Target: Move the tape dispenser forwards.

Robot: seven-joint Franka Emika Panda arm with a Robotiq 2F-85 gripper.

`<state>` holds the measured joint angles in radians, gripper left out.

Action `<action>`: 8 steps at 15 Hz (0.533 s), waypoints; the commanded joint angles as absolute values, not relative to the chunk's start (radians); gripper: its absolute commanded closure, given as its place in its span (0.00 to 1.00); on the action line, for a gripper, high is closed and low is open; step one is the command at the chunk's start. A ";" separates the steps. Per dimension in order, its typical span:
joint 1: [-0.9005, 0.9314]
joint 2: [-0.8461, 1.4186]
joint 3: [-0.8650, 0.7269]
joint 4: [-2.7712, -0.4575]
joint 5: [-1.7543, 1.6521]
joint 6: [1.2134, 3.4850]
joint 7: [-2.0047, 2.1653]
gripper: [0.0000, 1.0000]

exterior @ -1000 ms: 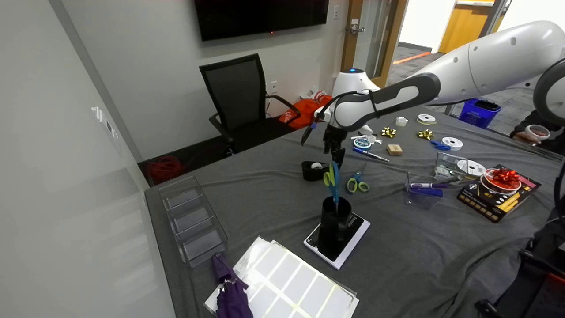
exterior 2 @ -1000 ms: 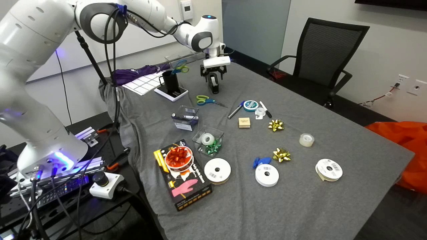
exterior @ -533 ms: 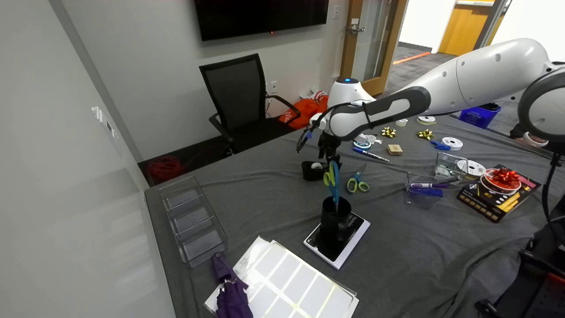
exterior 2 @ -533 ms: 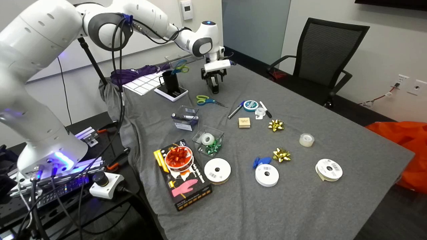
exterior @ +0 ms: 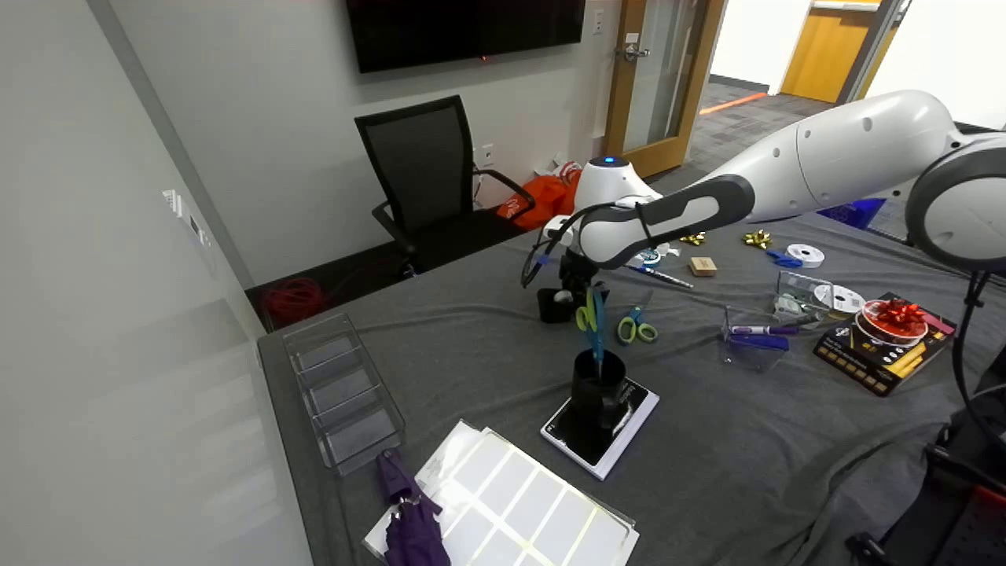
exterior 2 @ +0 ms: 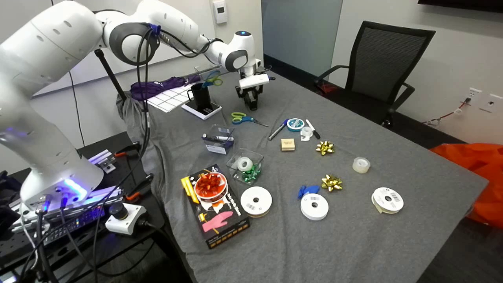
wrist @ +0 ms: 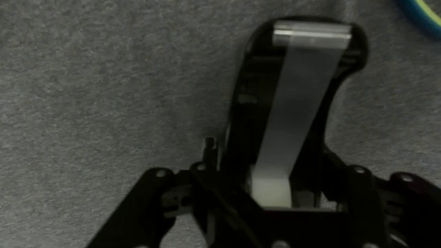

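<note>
The tape dispenser [wrist: 299, 86] is a low black block with a strip of clear tape and a metal cutter edge, lying upright on the grey cloth in the wrist view. My gripper [wrist: 270, 151] straddles its rear part, with one finger along each side. The right finger touches its side; the left finger lies close against it, though the dark picture blurs the contact. In both exterior views the tape dispenser [exterior: 552, 309] [exterior 2: 252, 105] stays on the table beneath the gripper [exterior 2: 250, 97], partly covered by it. The far fingertips are hidden in an exterior view.
Green-handled scissors [exterior 2: 245, 118] lie near the dispenser. A black mug [exterior: 595, 387] with scissors stands on a box. A clear tray [exterior: 346, 397], marker [exterior 2: 278, 129], blue tape roll [exterior 2: 295, 125], wooden block [exterior 2: 287, 144] and pen holder [exterior 2: 218, 138] are also on the table.
The arm has come lower over the tape dispenser, and the gripper's fingers have drawn inward onto its sides. The dispenser itself has not visibly shifted.
</note>
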<state>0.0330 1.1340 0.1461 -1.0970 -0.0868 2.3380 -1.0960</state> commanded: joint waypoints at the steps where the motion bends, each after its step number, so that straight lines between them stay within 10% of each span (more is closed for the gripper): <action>1: 0.029 1.158 0.158 -1.055 -0.091 2.336 -1.113 0.63; 8: -0.012 1.087 0.198 -1.104 -0.052 2.306 -1.133 0.64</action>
<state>0.0260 1.1357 0.1549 -1.0859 -0.0804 2.3373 -1.0960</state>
